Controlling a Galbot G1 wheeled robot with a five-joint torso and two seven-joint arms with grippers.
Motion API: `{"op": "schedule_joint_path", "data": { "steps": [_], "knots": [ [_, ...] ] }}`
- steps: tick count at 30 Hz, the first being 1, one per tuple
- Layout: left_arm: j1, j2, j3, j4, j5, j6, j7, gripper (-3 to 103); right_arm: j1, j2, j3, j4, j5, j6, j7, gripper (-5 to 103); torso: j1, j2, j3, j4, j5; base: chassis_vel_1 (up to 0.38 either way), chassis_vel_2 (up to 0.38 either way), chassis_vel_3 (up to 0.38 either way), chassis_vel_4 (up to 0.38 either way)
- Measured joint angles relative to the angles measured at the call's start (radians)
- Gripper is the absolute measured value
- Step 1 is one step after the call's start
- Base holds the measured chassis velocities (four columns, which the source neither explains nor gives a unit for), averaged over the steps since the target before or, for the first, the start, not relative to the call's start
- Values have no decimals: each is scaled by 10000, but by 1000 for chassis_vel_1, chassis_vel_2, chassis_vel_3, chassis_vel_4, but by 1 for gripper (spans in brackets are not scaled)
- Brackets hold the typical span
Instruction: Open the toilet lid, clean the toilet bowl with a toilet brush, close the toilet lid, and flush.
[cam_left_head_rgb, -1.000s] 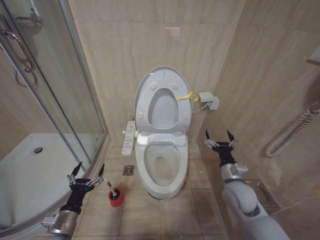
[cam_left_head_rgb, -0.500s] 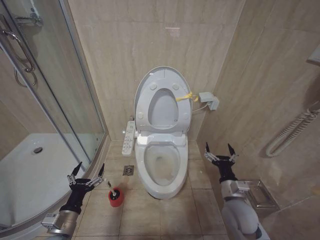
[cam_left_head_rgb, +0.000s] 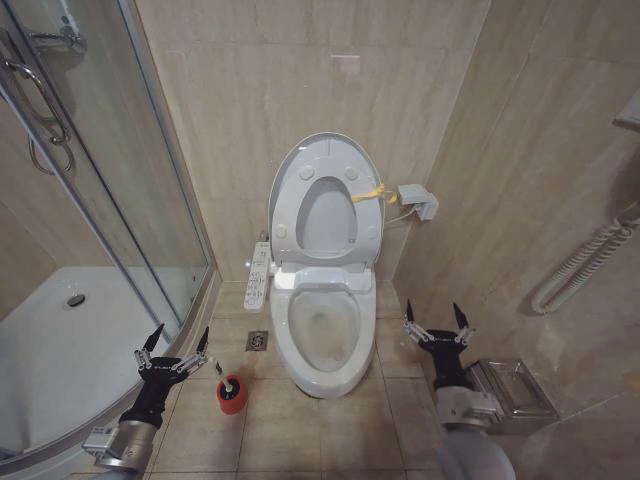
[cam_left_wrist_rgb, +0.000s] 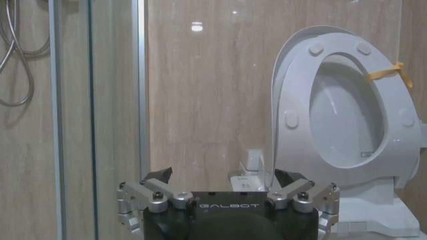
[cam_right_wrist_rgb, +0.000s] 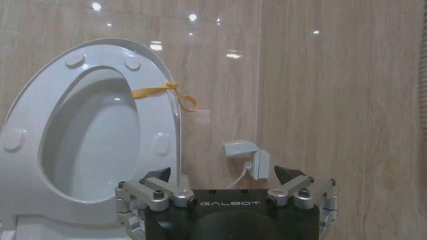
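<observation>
Both our grippers hang spread and empty: left gripper (cam_left_head_rgb: 175, 346) just above the toilet brush (cam_left_head_rgb: 231, 392), right gripper (cam_left_head_rgb: 435, 322) beside the toilet bowl (cam_left_head_rgb: 322, 330), toilet lid (cam_left_head_rgb: 325, 150) upright.

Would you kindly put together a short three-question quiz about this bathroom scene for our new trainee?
1. True or false: the toilet lid stands raised against the wall.
2. Where is the toilet brush? A) in the toilet bowl B) in its red holder on the floor C) in the left gripper
3. Fill in: the right gripper is open and holds ____.

Key: 1 true; 2 B; 3 nothing.
</observation>
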Motion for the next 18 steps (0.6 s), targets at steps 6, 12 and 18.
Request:
{"op": "schedule_joint_path", "data": {
  "steps": [6, 12, 18],
  "knots": [
    [0, 0, 0, 0, 0, 0, 0, 100, -215, 229, -66, 233, -313, 59, -8, 100, 0, 0, 0, 0, 0, 0, 0, 0, 0],
    [0, 0, 0, 0, 0, 0, 0, 100, -345, 475, -129, 458, -390, 68, -4, 100, 0, 0, 0, 0, 1, 0, 0, 0, 0],
    [0, 0, 0, 0, 0, 0, 0, 100, -481, 593, -100, 633, -414, 66, -15, 100, 0, -1, 0, 0, 1, 0, 0, 0, 0]
  ]
}}
